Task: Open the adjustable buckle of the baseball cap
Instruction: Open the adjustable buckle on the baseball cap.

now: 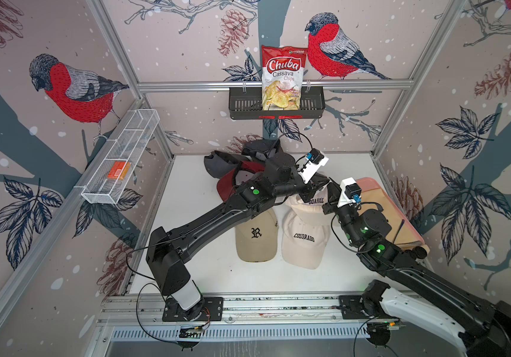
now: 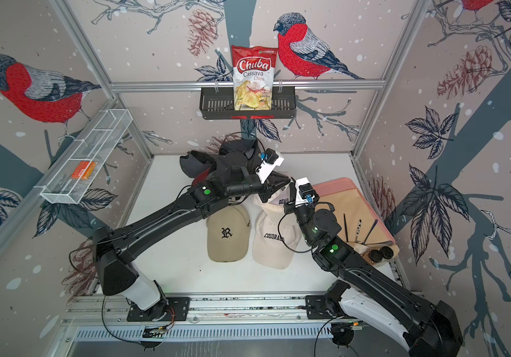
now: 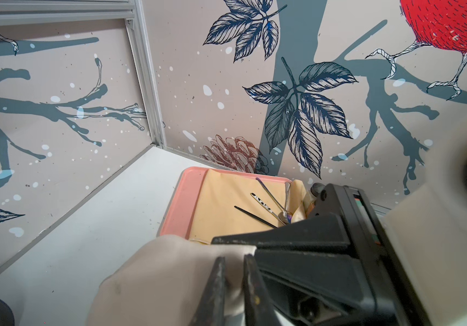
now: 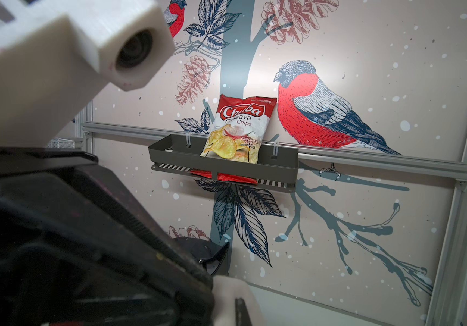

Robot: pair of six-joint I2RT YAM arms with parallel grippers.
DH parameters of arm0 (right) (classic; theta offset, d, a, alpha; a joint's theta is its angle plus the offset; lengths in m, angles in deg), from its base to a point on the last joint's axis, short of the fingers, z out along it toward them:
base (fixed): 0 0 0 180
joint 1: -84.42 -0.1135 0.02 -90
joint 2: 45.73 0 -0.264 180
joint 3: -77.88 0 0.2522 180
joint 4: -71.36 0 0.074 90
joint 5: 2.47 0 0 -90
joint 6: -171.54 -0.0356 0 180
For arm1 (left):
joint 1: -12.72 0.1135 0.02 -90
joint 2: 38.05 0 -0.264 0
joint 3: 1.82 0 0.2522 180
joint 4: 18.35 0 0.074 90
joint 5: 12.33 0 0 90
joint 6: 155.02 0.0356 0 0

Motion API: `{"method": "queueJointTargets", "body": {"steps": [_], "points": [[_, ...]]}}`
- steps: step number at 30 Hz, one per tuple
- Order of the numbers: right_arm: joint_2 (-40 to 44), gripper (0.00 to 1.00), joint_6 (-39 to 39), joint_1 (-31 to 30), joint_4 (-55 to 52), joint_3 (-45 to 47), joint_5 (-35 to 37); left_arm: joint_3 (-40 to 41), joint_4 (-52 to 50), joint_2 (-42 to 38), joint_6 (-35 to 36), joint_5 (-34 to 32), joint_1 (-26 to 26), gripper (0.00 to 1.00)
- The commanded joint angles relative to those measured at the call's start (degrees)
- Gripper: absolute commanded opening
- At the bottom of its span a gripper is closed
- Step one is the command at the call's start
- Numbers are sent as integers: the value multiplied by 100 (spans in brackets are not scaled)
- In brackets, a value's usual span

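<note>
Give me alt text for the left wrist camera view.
The left gripper, jaws nearly shut, pinches a cream cap, with the right arm and its black end close beside it. Behind, on the white table, sits a pink tray holding a yellow cloth and thin tools.

Looks like a robot lab test booth: aluminium frame (image 1: 186,86), bird-print wall panels (image 1: 186,37), robot arm (image 1: 211,216) bolted to a base rail (image 1: 279,304).

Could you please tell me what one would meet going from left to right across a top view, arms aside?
white mesh basket → tan R cap → cream COLORADO cap → pink tray
</note>
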Motion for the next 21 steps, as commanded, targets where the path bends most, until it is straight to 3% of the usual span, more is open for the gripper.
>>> {"method": "queueJointTargets", "body": {"steps": [1, 21], "points": [[32, 0, -141, 44, 265, -50, -41, 23, 135, -74, -32, 49, 16, 2], [92, 0, -291, 205, 13, -91, -80, 768, 505, -784, -235, -485, 359, 0]]}}
